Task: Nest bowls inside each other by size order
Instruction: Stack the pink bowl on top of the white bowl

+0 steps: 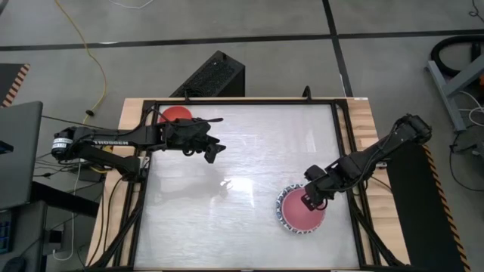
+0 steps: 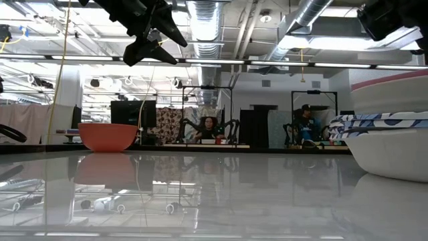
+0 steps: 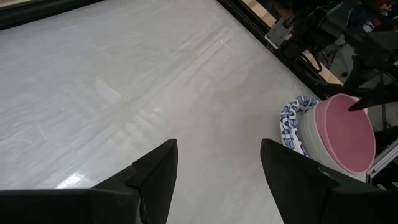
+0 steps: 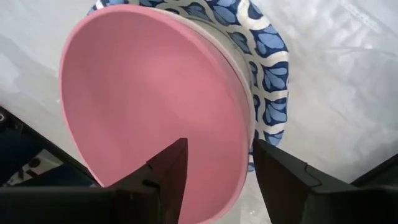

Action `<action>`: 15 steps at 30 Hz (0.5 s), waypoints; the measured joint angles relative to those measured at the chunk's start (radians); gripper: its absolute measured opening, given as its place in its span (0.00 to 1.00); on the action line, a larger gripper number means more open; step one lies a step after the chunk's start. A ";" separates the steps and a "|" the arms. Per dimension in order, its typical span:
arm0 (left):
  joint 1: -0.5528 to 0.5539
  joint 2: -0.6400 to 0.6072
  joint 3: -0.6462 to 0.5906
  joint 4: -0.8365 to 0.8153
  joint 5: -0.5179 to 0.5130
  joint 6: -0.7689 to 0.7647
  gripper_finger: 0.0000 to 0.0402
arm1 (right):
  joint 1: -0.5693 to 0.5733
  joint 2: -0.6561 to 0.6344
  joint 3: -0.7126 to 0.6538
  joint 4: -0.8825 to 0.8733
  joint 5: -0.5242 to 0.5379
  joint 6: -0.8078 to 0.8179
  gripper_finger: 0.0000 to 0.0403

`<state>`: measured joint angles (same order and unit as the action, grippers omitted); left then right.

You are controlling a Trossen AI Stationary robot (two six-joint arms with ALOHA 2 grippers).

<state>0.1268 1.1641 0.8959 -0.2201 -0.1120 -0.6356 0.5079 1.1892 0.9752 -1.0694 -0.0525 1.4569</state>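
Well, I read TROSSEN on the left arm (image 1: 113, 139); right gripper (image 4: 214, 165) (spread, empty) hovers over the pink bowl (image 4: 149, 106).

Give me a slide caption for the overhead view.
Right end effector open over pink bowl atop the stack; red bowl waits.

Tabletop (image 1: 227, 166): smooth, glossy pale sheet mirroring the ceiling lights and room in the low view, edged by a dark frame (image 1: 242, 100) over bare light wood (image 1: 369, 125). Pink bowl (image 4: 143, 106): smooth, even, low-sheen inside, seated in a glazed-looking white bowl with a blue patterned rim (image 4: 270, 68); red bowl (image 2: 107, 136): smooth, softly shiny outside. Right hand (image 4: 214, 168) fingers (image 4: 165, 174): matt black, plastic-looking.
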 joint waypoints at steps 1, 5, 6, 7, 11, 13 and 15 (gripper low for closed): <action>0.000 0.000 0.000 0.000 0.000 0.000 0.55 | 0.000 0.000 0.000 -0.001 0.000 -0.009 0.51; 0.000 0.000 0.000 0.000 0.000 0.000 0.55 | 0.000 0.000 0.000 -0.001 0.006 -0.015 0.50; 0.000 0.000 0.000 0.000 0.000 0.000 0.55 | 0.000 0.000 0.002 -0.005 0.019 -0.014 0.50; 0.000 0.000 0.000 0.000 0.000 0.000 0.55 | 0.002 0.000 0.009 -0.015 0.038 -0.012 0.50; 0.000 0.000 0.000 0.000 0.000 0.000 0.55 | 0.015 -0.001 0.053 -0.100 0.119 -0.011 0.50; 0.000 0.000 0.000 0.000 0.000 0.000 0.55 | 0.016 -0.001 0.073 -0.132 0.137 -0.007 0.50; 0.000 0.000 0.000 0.000 0.000 0.000 0.55 | 0.021 -0.001 0.088 -0.135 0.143 -0.012 0.50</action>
<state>0.1265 1.1641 0.8959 -0.2203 -0.1120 -0.6357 0.5291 1.1885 1.0633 -1.2042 0.0905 1.4452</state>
